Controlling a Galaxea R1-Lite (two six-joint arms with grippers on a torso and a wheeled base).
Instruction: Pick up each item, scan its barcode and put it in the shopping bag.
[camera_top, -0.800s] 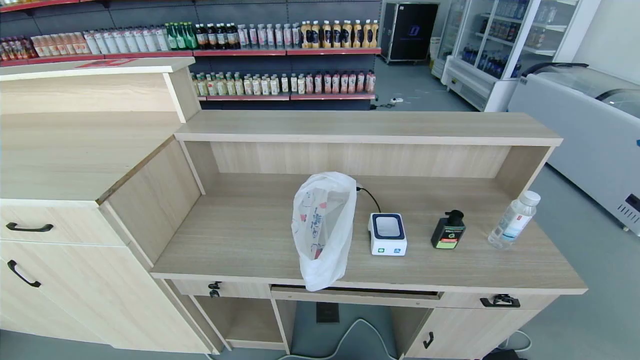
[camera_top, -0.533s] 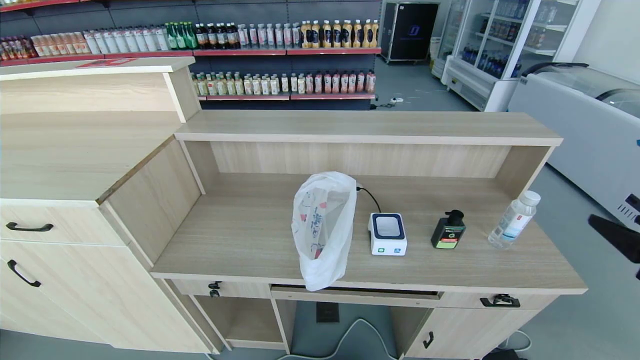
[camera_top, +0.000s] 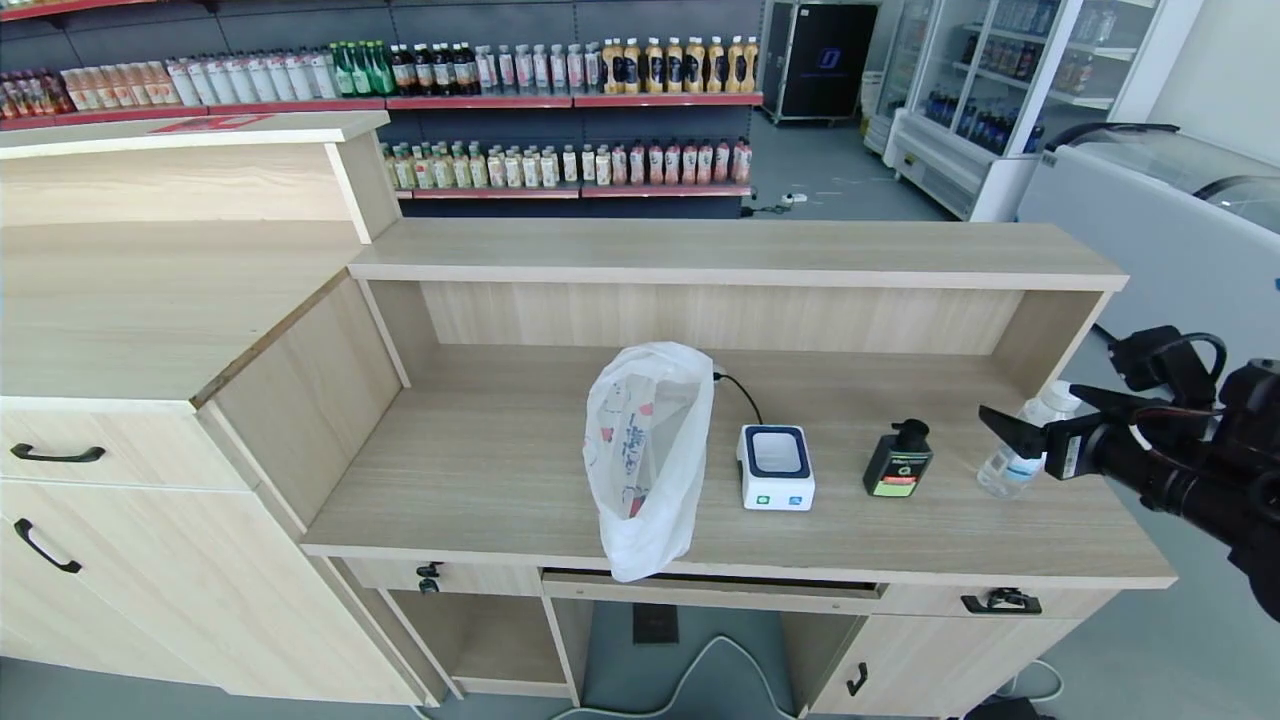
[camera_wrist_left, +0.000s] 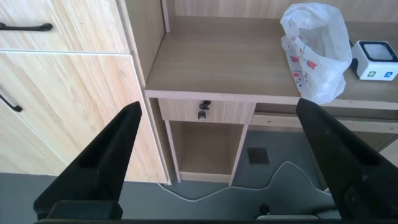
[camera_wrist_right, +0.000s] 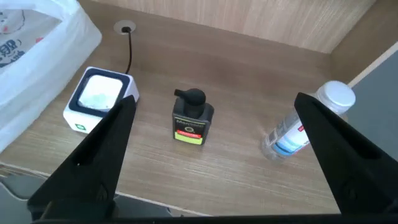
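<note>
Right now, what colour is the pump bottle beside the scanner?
The pump bottle is black with a green and red label, clearest in the right wrist view.

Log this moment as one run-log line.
right gripper open, empty, at right end of counter | left gripper open, empty, before counter | water bottle, pump bottle standing on counter | scanner beside bag

Before me, the wooden counter (camera_top: 480, 470) carries, left to right, the shopping bag (camera_top: 645, 455), the scanner (camera_top: 775, 467) just beside it, a dark pump bottle (camera_top: 897, 461), a water bottle (camera_top: 1003, 474).
</note>
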